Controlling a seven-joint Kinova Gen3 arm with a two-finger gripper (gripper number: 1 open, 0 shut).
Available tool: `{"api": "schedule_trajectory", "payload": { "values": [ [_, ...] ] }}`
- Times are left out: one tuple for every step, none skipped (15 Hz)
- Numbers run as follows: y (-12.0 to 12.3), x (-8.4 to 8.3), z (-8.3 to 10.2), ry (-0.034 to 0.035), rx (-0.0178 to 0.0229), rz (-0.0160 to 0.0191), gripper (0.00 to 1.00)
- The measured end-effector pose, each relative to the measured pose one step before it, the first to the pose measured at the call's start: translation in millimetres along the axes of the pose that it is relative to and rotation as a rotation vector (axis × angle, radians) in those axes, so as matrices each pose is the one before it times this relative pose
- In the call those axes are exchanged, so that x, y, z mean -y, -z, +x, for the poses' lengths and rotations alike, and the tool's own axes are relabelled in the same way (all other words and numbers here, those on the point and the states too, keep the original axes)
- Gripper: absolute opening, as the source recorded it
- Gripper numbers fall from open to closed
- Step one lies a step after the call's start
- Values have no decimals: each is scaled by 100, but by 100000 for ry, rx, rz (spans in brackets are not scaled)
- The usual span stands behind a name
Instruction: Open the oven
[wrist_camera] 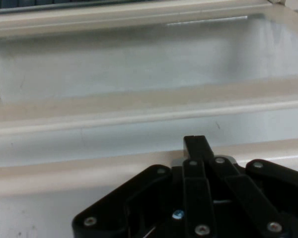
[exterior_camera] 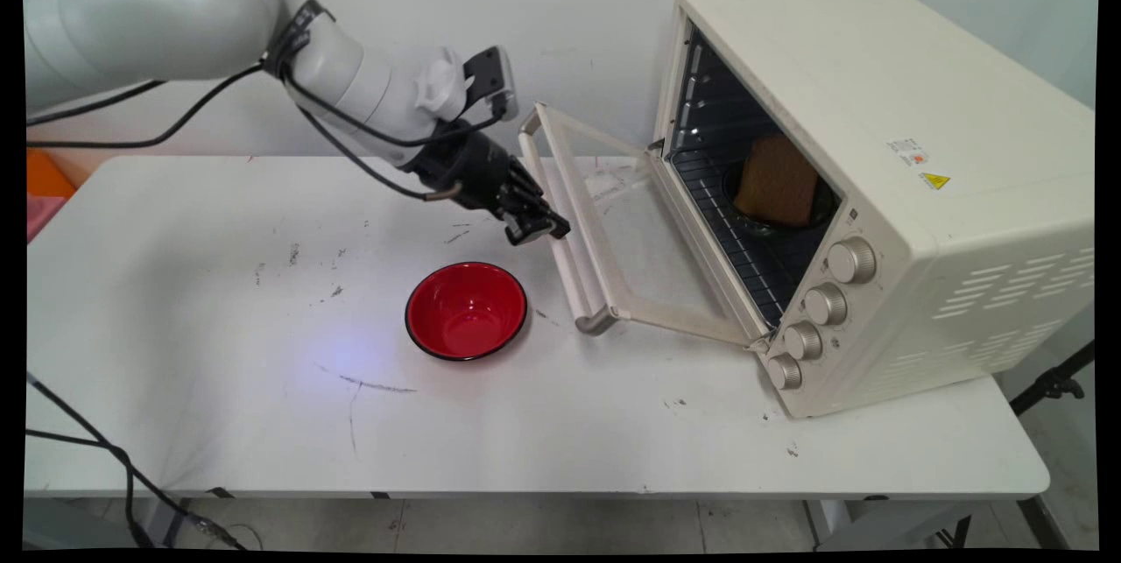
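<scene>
My gripper [exterior_camera: 545, 230] is shut, and its tips rest against the handle bar [exterior_camera: 574, 270] of the cream toaster oven's door [exterior_camera: 626, 230]. The door hangs partly open, tilted out toward the table. In the hand view the closed fingertips [wrist_camera: 196, 144] lie against the cream handle bar [wrist_camera: 139, 116], with the door's glass [wrist_camera: 139, 59] beyond. Nothing is held between the fingers. A red bowl [exterior_camera: 466, 311] stands empty on the table just below and left of the gripper.
The cream toaster oven [exterior_camera: 876, 151] takes up the table's right side, with several knobs [exterior_camera: 828, 305] on its front. Inside, a brown slice of bread [exterior_camera: 778, 180] leans in a dark dish on the rack. Orange and pink items [exterior_camera: 44, 186] lie at the left edge.
</scene>
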Motion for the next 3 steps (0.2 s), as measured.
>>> {"api": "schedule_trajectory", "payload": {
  "values": [
    [79,-3,-475,-130,-249,-155,0],
    [238,-17,-546,-155,-413,-95,0],
    [312,-8,-390,-39,-229,-32,0]
  ]
}}
